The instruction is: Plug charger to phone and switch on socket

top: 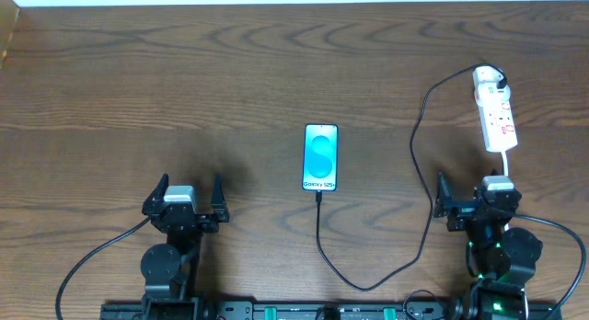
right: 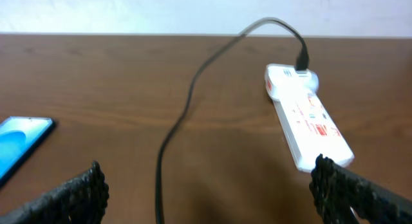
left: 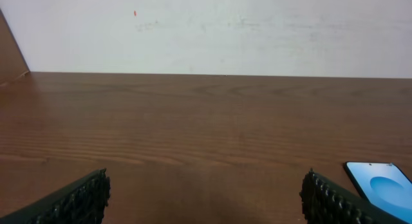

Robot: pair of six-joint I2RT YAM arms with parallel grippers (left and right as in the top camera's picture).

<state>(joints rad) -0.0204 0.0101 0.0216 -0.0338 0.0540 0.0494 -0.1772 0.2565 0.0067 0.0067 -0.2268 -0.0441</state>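
The phone (top: 320, 157) lies flat mid-table, its blue screen lit. The charger cable (top: 416, 154) runs from the phone's near edge, loops toward me, then climbs to a white plug (top: 488, 78) at the far end of the socket (top: 500, 118). The cable tip (top: 318, 196) meets the phone's near edge. My left gripper (top: 190, 187) is open and empty, left of the phone; the left wrist view shows its jaws (left: 206, 192) and the phone's corner (left: 381, 185). My right gripper (top: 479, 189) is open and empty, just short of the socket (right: 309, 118), with the cable (right: 187, 108) to its left.
A white cord (top: 508, 162) leaves the socket's near end toward my right gripper. The phone's corner (right: 16, 143) shows at the left of the right wrist view. A white wall (left: 206, 31) stands behind the table's far edge.
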